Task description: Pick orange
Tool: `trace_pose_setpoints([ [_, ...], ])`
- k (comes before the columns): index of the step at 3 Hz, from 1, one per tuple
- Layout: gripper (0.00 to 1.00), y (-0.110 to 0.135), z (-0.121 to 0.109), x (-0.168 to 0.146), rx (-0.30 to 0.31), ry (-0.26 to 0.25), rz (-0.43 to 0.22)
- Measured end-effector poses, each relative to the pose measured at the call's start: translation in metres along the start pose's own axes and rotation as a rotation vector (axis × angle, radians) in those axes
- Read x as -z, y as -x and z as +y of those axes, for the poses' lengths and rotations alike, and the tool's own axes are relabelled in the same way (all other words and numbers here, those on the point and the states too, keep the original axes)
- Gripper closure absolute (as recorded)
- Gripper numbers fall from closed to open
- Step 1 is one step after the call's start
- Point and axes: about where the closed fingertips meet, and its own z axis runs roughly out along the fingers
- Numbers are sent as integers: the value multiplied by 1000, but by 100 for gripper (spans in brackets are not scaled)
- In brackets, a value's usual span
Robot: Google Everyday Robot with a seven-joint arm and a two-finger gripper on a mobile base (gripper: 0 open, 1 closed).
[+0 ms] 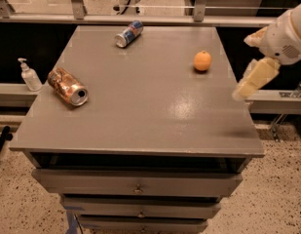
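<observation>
orange on grey: the orange (202, 61) sits on the table (140, 111), a little left of the gripper (241, 67) and apart from it. the gripper hangs past the table's right edge, its cream fingers (257, 76) spread with nothing between them. farther left lie a blue can (128, 33) (on its side) and a crushed copper can (67, 86).

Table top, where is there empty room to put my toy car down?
The whole front half is bare, from the copper can across to the right edge. The middle, between the blue can, copper can and orange, is free too. Tightest is the right side by the orange, where the gripper hangs beside the edge.
</observation>
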Motion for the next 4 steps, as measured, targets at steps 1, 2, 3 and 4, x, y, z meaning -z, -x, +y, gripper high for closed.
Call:
trace_pose_setpoints([
  [1, 0, 5, -45, -44, -97, -17, -122],
  [2, 0, 16, -79, -84, -169, -32, -219],
  [3, 0, 26, -98, -109, -237, -30, -308],
  [4, 0, 29, -109, -129, -305, -24, -366],
])
